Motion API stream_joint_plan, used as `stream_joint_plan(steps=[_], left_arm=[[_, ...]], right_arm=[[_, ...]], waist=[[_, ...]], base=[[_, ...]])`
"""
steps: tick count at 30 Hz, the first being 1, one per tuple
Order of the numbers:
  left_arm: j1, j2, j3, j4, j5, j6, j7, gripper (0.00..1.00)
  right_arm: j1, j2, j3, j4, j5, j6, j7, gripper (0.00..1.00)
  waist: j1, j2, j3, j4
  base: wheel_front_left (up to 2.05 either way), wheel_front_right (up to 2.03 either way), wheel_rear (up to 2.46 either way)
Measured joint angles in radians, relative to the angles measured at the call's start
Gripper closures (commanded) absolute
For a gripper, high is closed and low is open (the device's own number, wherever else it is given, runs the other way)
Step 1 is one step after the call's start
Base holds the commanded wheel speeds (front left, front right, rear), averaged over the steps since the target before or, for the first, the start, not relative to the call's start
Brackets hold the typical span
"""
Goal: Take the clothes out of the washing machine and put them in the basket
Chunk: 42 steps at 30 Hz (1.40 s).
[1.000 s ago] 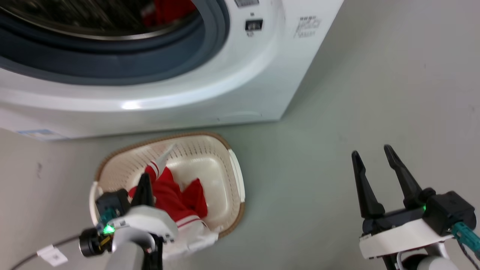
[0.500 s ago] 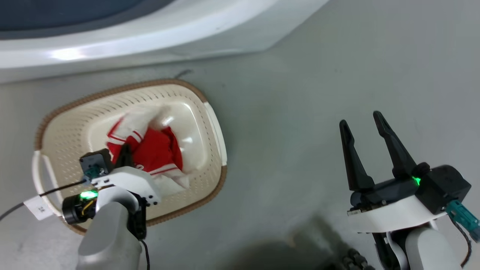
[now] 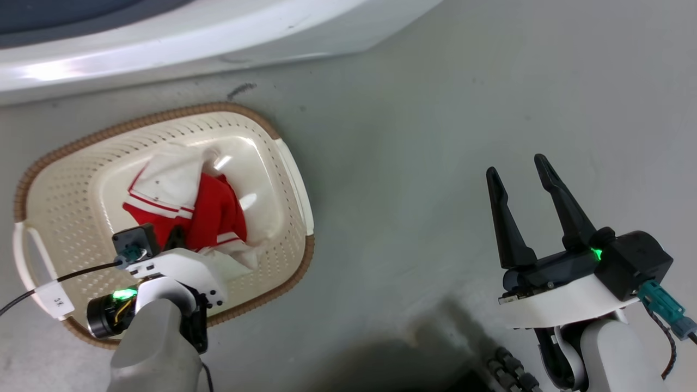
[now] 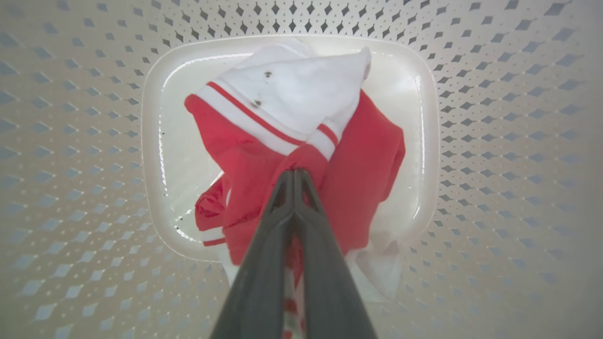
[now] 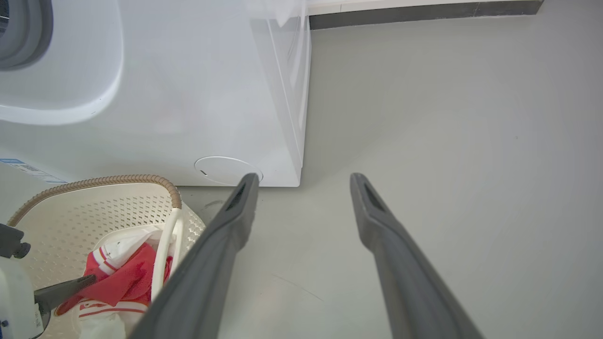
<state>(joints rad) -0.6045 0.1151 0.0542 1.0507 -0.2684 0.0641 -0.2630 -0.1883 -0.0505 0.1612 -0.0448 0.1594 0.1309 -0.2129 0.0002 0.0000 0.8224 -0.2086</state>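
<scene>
Drop-off step: left tool [image 4: 294,174] clamped on clothes [image 4: 367,155] inside basket [image 3: 163,116]; right tool [image 3: 516,165] apart, idle. Next, likely: release, retract.

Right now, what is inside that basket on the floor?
Red and white clothes lie bunched on the floor of the basket, with the jaws of the left arm shut on a red fold. What lies under the pile is covered.

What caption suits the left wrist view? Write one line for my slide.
Left hand closed on the red-and-white clothes, which rest on the floor of the cream perforated basket.
</scene>
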Motion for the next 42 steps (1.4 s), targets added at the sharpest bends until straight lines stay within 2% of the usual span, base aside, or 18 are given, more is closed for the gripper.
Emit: stream_joint_plan(steps=[1,13,15,16,19,20,32,38,42], left_arm=[[0.000,-0.004,-0.002,-0.001,0.002,-0.001,0.000,0.00],[0.134,-0.059,-0.034,-0.120,0.047,-0.016,0.000,0.00],[0.170,-0.062,-0.043,-0.159,0.053,-0.016,0.000,0.00],[0.222,-0.063,-0.058,-0.229,0.054,-0.016,0.000,0.00],[0.275,-0.063,-0.092,-0.318,0.041,-0.007,0.000,0.00],[0.275,-0.063,-0.092,-0.318,0.041,-0.007,0.000,0.00],[0.460,-0.065,-0.180,-0.730,0.073,0.060,0.000,0.00],[0.496,-0.065,-0.225,-0.885,0.109,0.059,0.000,0.00],[0.492,-0.065,-0.252,-0.940,0.125,0.049,0.000,0.00]], right_arm=[[0.000,0.000,-0.002,0.005,-0.003,0.000,-0.003,0.00],[0.063,0.000,-0.080,0.021,-0.052,0.000,0.021,0.00],[0.085,0.000,-0.093,0.012,-0.059,0.000,0.030,0.00],[0.115,0.000,-0.110,-0.007,-0.070,0.000,0.043,0.00],[0.149,0.001,-0.125,-0.031,-0.075,0.000,0.058,0.00],[0.149,0.001,-0.125,-0.031,-0.075,0.000,0.058,0.00],[0.253,0.000,-0.184,-0.123,-0.099,0.000,0.119,0.00],[0.279,0.000,-0.203,-0.157,-0.103,0.000,0.138,0.00],[0.292,0.000,-0.210,-0.178,-0.106,0.000,0.145,0.00]], waist=[[0.0000,0.0000,-0.012,0.003],[-0.0001,0.0000,-0.255,0.057],[-0.0001,0.0000,-0.303,0.068],[-0.0002,0.0000,-0.371,0.085],[-0.0003,0.0000,-0.436,0.102],[-0.0003,0.0000,-0.436,0.102],[-0.0005,0.0000,-0.611,0.187],[-0.0004,0.0000,-0.652,0.231],[-0.0004,0.0000,-0.665,0.257]], base=[[0.00,0.00,0.00],[0.00,0.00,0.00],[0.00,0.00,0.00],[0.00,0.00,0.00],[0.00,0.00,0.00],[0.00,0.00,0.00],[0.00,0.00,0.00],[0.00,0.00,0.00],[0.00,0.00,0.00]])
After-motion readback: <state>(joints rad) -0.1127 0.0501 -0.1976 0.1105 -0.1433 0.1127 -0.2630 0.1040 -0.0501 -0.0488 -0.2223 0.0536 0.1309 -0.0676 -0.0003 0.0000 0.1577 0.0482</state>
